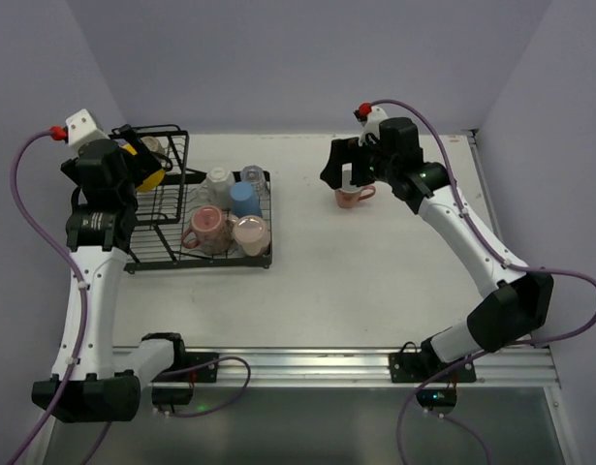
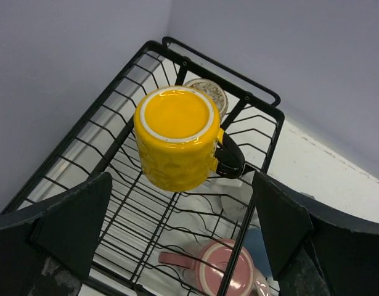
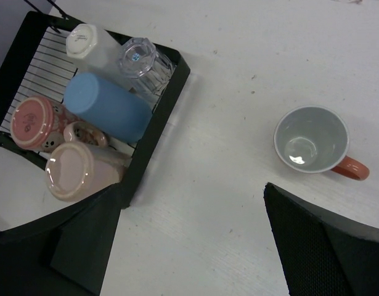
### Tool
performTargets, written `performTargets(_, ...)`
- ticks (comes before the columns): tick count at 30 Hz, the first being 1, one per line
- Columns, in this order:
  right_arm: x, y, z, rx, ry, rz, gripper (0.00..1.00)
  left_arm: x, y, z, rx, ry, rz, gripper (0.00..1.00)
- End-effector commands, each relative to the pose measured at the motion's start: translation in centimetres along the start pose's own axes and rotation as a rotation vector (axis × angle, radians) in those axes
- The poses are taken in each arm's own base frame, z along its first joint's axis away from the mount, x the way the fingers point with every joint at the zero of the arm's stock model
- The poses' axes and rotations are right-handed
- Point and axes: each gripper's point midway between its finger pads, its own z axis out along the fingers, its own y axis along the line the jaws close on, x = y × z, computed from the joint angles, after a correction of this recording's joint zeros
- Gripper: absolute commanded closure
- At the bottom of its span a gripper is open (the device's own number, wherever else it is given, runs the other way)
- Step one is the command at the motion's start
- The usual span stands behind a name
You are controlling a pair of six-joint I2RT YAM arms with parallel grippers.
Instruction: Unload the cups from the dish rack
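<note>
The black wire dish rack (image 1: 269, 218) stands at the left. Its basket section holds an upside-down yellow mug (image 2: 177, 139) with a black handle and a beige patterned cup (image 2: 207, 92) behind it. My left gripper (image 2: 182, 185) hangs open above the yellow mug, apart from it. The tray section holds a white cup (image 3: 90, 46), a clear glass (image 3: 143, 61), a blue cup (image 3: 106, 105), a pink mug (image 3: 35, 122) and a pale pink cup (image 3: 75, 171). A salmon-coloured mug (image 3: 311, 139) stands upright on the table. My right gripper (image 3: 192, 191) is open and empty above the table beside it.
The white table (image 1: 375, 281) stretches right of the rack. Lilac walls close the back and both sides, and the rack's basket (image 2: 220, 65) sits in the back left corner. A metal rail (image 1: 317, 363) runs along the near edge.
</note>
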Motion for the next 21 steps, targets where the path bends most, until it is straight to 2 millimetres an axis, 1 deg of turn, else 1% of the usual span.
performTargets(1,0.2,1.3,0.8,-0.080,-0.002,0.004,0.01,-0.8,-1.2,0.6,0.054,0.006,-0.090,0.00)
performTargets(2,0.3,1.6,0.8,-0.088,0.001,0.001,0.01,-0.9,-0.8,1.0,0.037,0.010,-0.108,0.00)
performTargets(4,0.5,2.0,0.9,-0.105,0.008,-0.008,0.01,-0.3,-0.3,2.5,0.017,0.040,-0.121,0.00)
performTargets(8,1.0,3.1,1.2,-0.139,0.020,-0.025,0.01,0.1,-0.6,4.9,0.010,0.064,-0.123,0.00)
performTargets(10,1.3,3.3,1.4,-0.152,0.029,-0.029,0.01,0.6,0.1,5.8,-0.008,0.106,-0.139,0.00)
performTargets(11,1.4,3.5,1.5,-0.155,0.034,-0.031,0.01,0.9,0.1,6.5,-0.011,0.124,-0.149,0.00)
performTargets(14,1.6,3.6,1.7,-0.161,0.040,-0.035,0.01,1.6,-0.2,7.6,0.003,0.159,-0.163,0.00)
performTargets(16,1.7,4.2,1.8,-0.175,0.041,-0.047,0.01,1.9,-0.5,7.9,0.011,0.175,-0.168,0.00)
performTargets(18,1.9,4.5,1.9,-0.183,0.044,-0.062,0.01,2.3,-0.2,8.4,-0.011,0.183,-0.176,0.00)
performTargets(19,2.0,4.6,2.0,-0.183,0.045,-0.068,0.01,2.4,0.2,8.9,-0.040,0.184,-0.174,0.00)
performTargets(21,2.1,4.7,2.0,-0.185,0.048,-0.070,0.01,2.9,0.4,9.2,-0.056,0.202,-0.169,0.00)
